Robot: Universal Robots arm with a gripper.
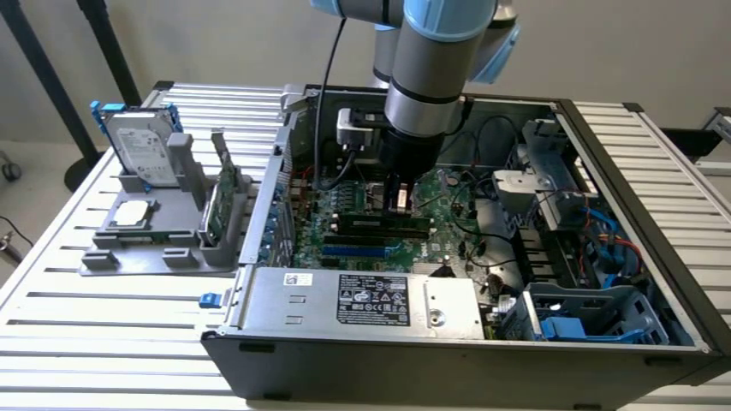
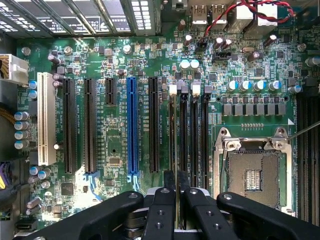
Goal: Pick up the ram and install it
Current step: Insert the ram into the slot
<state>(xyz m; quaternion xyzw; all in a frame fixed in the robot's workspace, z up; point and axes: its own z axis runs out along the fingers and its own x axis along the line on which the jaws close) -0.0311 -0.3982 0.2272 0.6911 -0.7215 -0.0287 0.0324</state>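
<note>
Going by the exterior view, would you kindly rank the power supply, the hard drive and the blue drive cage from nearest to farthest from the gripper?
1. Power supply, just in front of the gripper.
2. Blue drive cage, the exterior view's lower right.
3. Hard drive, standing outside the case at the exterior view's far left.

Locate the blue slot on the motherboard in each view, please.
Exterior view: blue slot lies on the board, nearer the camera than the tool.
Wrist view: blue slot stands between black slots, apart from the tool.
Shared landmark: the tool over the memory slots.
</note>
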